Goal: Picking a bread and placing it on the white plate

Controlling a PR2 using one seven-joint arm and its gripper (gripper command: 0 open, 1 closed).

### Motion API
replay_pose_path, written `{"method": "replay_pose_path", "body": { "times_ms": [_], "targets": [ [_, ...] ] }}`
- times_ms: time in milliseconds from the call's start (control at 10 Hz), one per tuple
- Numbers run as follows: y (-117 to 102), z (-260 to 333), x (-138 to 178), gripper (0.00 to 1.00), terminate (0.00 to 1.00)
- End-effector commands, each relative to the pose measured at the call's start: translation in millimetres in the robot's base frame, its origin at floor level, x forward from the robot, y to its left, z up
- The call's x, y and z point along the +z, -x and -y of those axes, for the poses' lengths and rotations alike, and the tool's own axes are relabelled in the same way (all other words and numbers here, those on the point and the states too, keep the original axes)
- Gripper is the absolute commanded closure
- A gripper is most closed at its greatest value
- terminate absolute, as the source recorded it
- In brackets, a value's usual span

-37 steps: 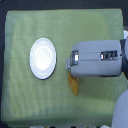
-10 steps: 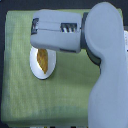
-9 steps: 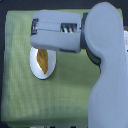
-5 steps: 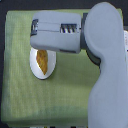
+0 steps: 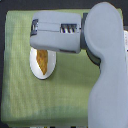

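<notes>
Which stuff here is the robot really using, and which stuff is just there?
For the job:
- the bread, lying on the plate
- the white plate
- the gripper, hanging over the plate; its fingers cannot be made out

Just there:
- the green cloth covering the table

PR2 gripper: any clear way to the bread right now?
Probably yes. The gripper hangs right over the white plate, where the bread lies, and nothing else stands near it on the green cloth. The arm hides the fingertips, so I can't tell whether they touch the bread.
</notes>
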State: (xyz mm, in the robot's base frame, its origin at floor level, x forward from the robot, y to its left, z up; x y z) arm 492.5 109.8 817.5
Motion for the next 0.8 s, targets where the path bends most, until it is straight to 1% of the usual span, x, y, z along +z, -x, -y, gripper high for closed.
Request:
{"method": "replay_pose_path", "body": {
  "times_ms": [0, 200, 700],
  "targets": [
    [3.6, -1.1, -5.8, 0.0, 0.0],
    [-1.6, 3.8, -4.0, 0.0, 0.0],
    [-1.5, 6.3, -5.3, 0.0, 0.0]
  ]
}}
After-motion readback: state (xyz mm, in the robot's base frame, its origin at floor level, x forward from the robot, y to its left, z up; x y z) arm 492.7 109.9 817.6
